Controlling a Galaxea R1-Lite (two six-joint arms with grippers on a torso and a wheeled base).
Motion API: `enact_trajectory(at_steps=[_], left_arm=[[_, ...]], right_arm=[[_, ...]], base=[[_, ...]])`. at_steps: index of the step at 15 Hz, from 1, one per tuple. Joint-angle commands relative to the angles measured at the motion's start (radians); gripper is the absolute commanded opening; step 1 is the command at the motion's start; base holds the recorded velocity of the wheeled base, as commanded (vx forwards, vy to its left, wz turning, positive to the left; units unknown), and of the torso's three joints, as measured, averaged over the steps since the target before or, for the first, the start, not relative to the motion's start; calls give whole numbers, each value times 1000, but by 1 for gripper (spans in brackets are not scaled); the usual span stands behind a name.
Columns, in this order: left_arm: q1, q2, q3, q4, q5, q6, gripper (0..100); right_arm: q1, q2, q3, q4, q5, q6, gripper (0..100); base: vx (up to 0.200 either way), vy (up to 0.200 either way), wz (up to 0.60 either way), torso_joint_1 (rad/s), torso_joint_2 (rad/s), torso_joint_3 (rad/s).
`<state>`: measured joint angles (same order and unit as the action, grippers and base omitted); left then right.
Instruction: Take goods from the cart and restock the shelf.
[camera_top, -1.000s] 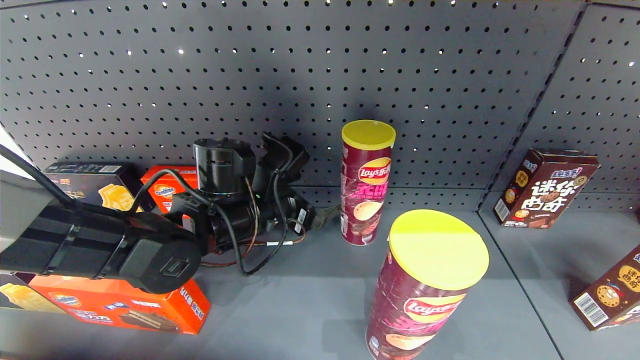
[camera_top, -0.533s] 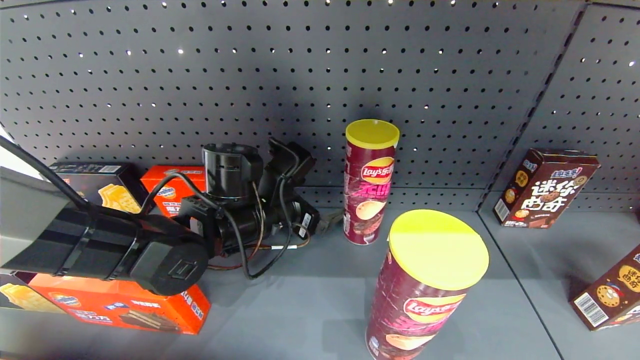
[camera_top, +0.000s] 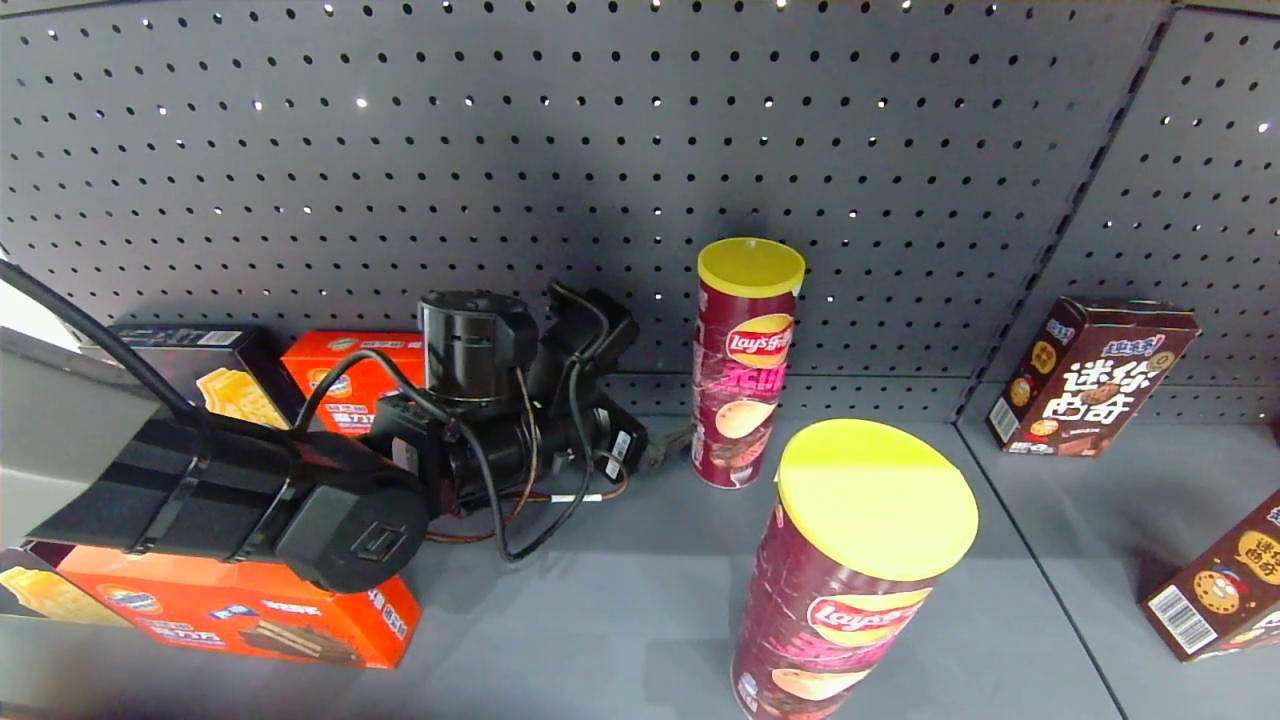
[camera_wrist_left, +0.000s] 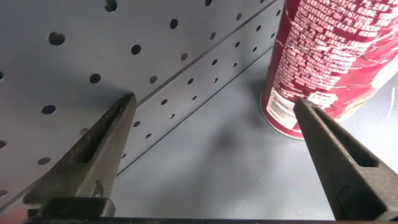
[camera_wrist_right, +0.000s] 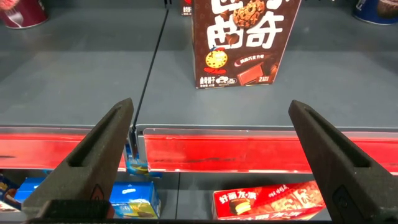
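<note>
Over the last second the left arm has slid a little to the robot's right along the shelf (camera_top: 600, 600), and the back can (camera_top: 745, 370) has gone the same way with it, staying upright near the pegboard (camera_top: 500, 150). The left pincer (camera_top: 668, 445) sits low at the can's base, on the can's left side. In the left wrist view the pincer (camera_wrist_left: 214, 99) is spread wide with nothing between its fingers, and the can (camera_wrist_left: 329, 56) stands by the outer side of one finger. Whether the two actually touch is hard to tell, but the matched shift suggests that finger is nudging the can sideways rather than gripping it. The front can (camera_top: 850, 580) has not moved and stands upright, nearer the shelf's front edge and well apart from the arm. This looks like tidying the placement: the can is already on the shelf and released, and it is being pushed into line. A push this low is unlikely to tip so tall a can, though it may still wobble. The right pincer (camera_wrist_right: 211, 106) is also spread and holds nothing, facing the front edge of the same shelf, where a cookie box (camera_wrist_right: 239, 40) stands.
</note>
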<state>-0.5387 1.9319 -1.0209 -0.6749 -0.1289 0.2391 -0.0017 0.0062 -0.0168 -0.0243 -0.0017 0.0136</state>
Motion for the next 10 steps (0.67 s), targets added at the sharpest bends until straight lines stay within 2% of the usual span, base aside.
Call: enact_trajectory(at_steps=[1, 10], left_arm=[[-7, 1, 4, -2, 0, 0, 100], [-12, -172, 87, 1, 0, 2, 100]], right_arm=[[0, 1, 0, 0, 0, 0, 100], [0, 1, 0, 0, 0, 0, 100]], base=[[0, 0, 0, 0, 0, 0], [0, 0, 0, 0, 0, 0]])
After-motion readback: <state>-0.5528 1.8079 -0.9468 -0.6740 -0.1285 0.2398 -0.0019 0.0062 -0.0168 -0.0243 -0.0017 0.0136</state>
